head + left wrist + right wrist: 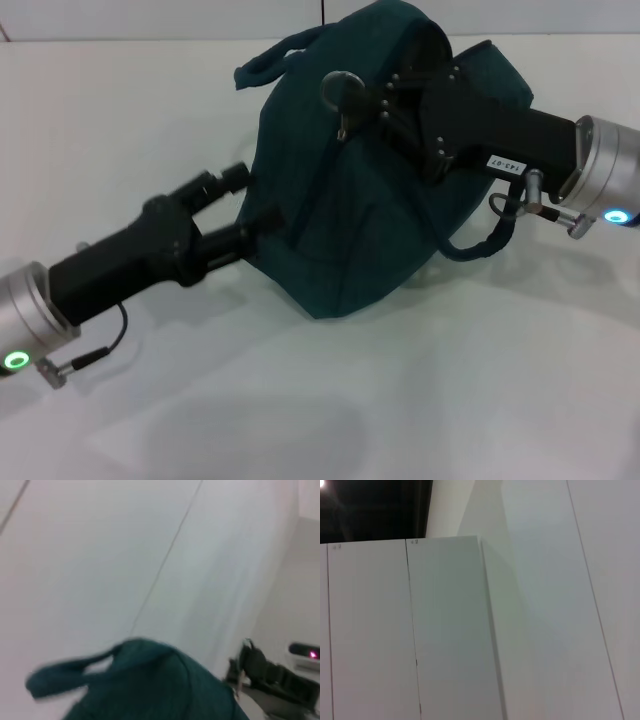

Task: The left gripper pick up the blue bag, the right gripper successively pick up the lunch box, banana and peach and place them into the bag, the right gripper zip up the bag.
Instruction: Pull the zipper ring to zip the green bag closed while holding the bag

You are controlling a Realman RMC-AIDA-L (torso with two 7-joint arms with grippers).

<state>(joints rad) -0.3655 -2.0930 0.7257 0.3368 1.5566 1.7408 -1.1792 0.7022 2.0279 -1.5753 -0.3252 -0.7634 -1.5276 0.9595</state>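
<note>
White table surface [120, 130] fills the head view. Dark teal fabric bag [350, 210] stands at frame centre, partly open, with one loop handle [275, 55] at upper left and another [480, 240] hanging at right. Black left gripper [252, 200], from lower left, has its two fingers spread against the bag's left side. Black right gripper [385, 100], from upper right, reaches the ring zipper pull [343, 92] at the bag's top; its fingers are closed.

A plain white table [300, 400] fronts white wall panels [445, 630], with perhaps a dark ceiling [375, 505] above.
</note>
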